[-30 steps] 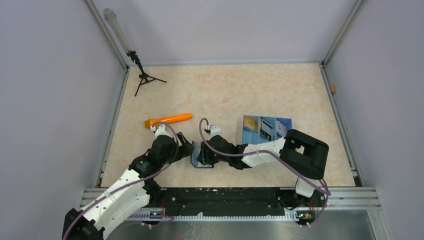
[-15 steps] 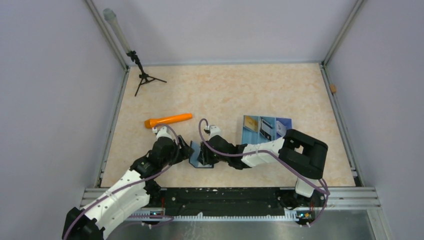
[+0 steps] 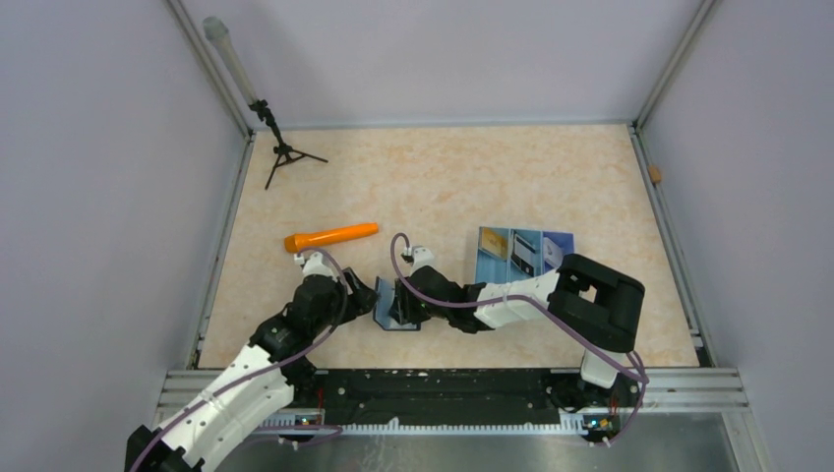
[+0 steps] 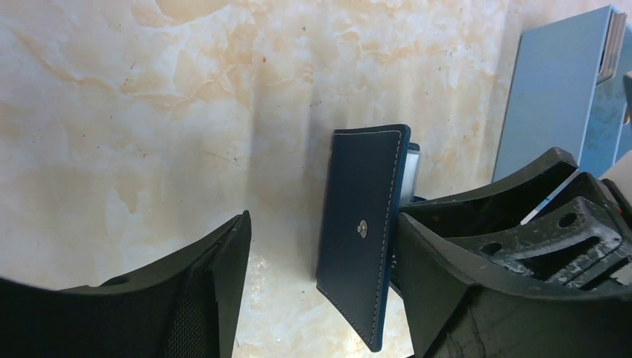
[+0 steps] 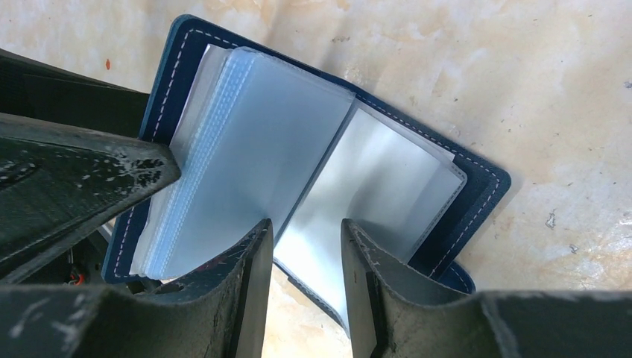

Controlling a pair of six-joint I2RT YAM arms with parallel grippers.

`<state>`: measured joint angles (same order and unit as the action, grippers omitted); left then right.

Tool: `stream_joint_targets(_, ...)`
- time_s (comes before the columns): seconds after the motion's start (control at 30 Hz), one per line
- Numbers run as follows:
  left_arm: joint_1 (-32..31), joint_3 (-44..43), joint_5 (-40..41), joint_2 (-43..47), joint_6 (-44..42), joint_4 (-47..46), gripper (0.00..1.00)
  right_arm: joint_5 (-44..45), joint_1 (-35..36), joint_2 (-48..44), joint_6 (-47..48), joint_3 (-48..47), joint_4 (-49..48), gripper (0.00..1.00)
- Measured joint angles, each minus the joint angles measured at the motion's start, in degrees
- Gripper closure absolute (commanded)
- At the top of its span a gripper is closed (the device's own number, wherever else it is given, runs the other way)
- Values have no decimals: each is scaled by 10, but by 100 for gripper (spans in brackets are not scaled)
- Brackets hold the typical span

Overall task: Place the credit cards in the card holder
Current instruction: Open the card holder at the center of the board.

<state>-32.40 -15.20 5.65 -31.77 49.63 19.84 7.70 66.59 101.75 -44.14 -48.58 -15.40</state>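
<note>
Left pincer (image 4: 322, 227) jaws apart, straddling upright card holder (image 4: 363, 253) cover.

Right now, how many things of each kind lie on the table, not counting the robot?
Wallet: 1
Orange stick: 1
Tripod: 1
Blue box with cards: 1
Total: 4

The card holder (image 4: 361, 239) has a matt navy leather-like cover with pale stitching and a shiny metal stud (image 4: 362, 228). Its sleeves (image 5: 253, 164) are glossy clear plastic. The surface (image 4: 149, 112) is smooth, marbled beige. The fingers (image 5: 387, 313) are scuffed matt black plastic.
</note>
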Motion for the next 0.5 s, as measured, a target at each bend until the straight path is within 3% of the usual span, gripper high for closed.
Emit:
stream_joint_targets(0.13, 0, 1, 3, 18, 1, 4, 33, 0, 0, 0, 0, 0, 0, 62)
stream_joint_targets(0.5, 0, 13, -27, 0, -4, -18, 27, 0, 0, 1, 0, -3, 5, 62)
